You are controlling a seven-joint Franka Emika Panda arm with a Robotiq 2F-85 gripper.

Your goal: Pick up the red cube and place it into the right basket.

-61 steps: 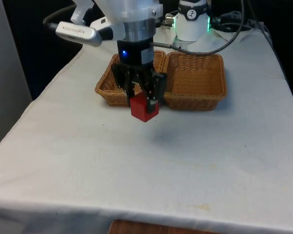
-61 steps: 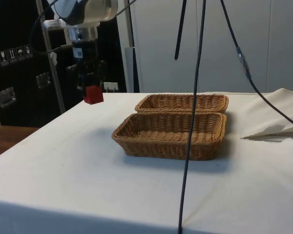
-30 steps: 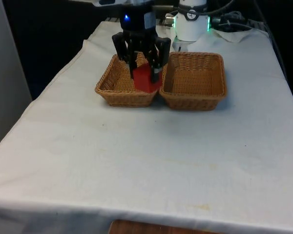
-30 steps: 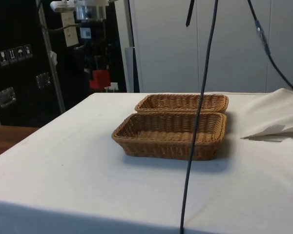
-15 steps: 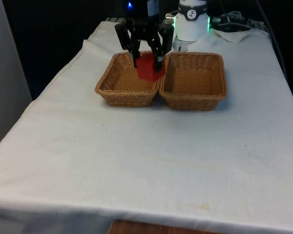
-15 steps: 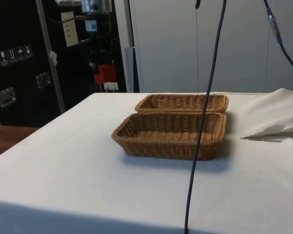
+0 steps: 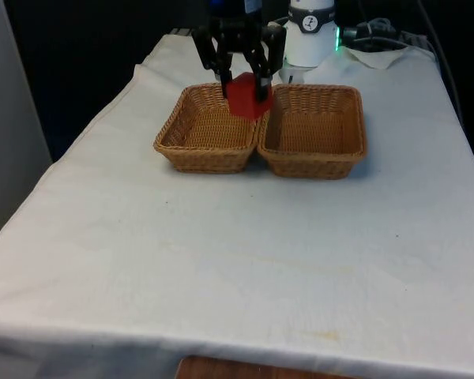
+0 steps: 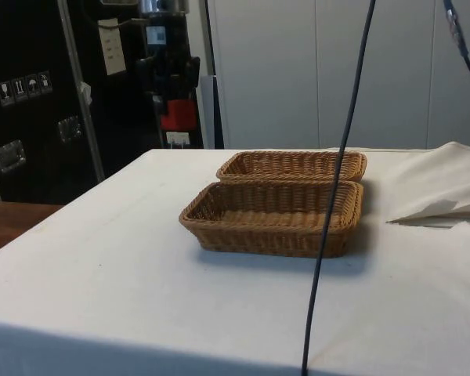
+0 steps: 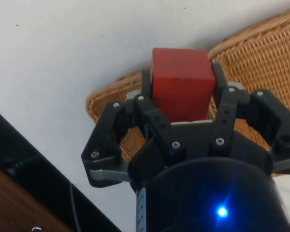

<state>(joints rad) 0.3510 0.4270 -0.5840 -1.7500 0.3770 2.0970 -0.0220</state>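
Claw [image 7: 243,81] is pointing down, clamping the cube [image 7: 247,95] and holding it in the air above the table just in front of the two baskets.

Setting: robotics lab or test room. Evidence: table [image 7: 245,260] under plain white cloth; black curtains [image 7: 87,55] behind far end; dark cabinets [image 8: 31,102] with small warning-symbol stickers [image 8: 19,88] and metal fittings; loose black cables [image 8: 341,180] hanging across side view; pale panelled wall [image 8: 313,70]; two identical wicker baskets [image 7: 312,130] set side by side as props.
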